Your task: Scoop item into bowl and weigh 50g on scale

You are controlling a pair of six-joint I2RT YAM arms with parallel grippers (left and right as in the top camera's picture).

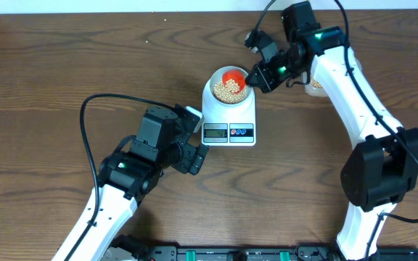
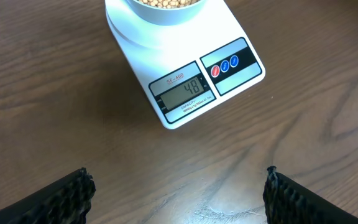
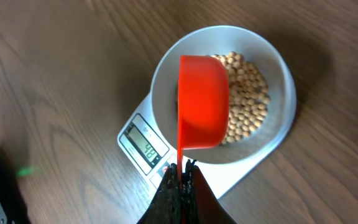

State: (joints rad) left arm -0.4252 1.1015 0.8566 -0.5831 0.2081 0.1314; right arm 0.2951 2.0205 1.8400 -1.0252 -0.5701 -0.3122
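A pale bowl [image 1: 215,78] holding many tan beans [image 1: 226,90] stands on the white scale [image 1: 228,116]. The display [image 2: 184,92] reads 48. My right gripper [image 1: 255,78] is shut on the handle of an orange scoop [image 1: 234,77], held tipped over the bowl. In the right wrist view the scoop [image 3: 202,102] covers the bowl's [image 3: 278,74] left half, with beans [image 3: 247,99] beside it, above the fingers [image 3: 183,171]. My left gripper [image 2: 178,193] is open and empty over bare table just in front of the scale [image 2: 241,37].
A clear tub edge with beans [image 1: 314,87] peeks out behind my right arm. My left arm [image 1: 133,170] lies front left. Black hardware [image 1: 231,254] lines the front edge.
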